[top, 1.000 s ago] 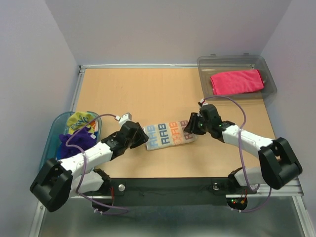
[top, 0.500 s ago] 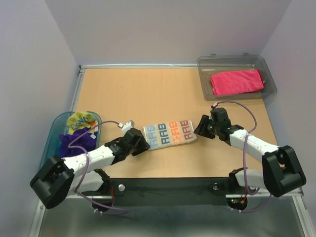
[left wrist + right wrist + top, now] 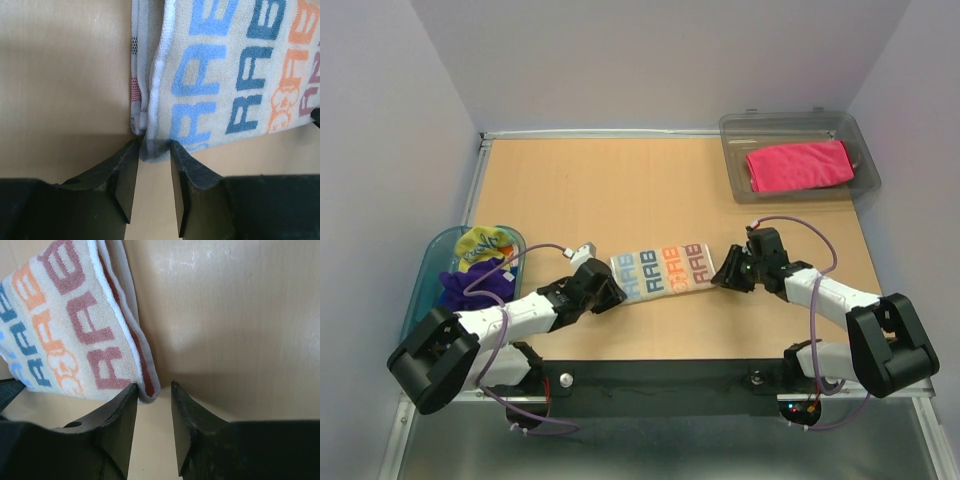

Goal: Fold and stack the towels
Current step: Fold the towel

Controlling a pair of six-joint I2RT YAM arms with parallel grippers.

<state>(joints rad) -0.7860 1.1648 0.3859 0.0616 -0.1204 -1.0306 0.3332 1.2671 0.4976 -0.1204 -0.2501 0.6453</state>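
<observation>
The striped towel with big letters lies folded flat on the table, in the middle near the front. My left gripper is at its left end, low on the table. In the left wrist view the gripper is open, with the towel's near corner just between the fingertips. My right gripper is at the towel's right end. In the right wrist view it is open, with the towel's folded corner touching the left fingertip.
A magenta pink towel lies folded in the clear grey bin at the back right. The blue-rimmed oval tub at the left holds a yellow towel and a purple one.
Both grippers have come down to the striped towel's near corners, the right one towards the right. The towel now lies flat and a little straighter.
</observation>
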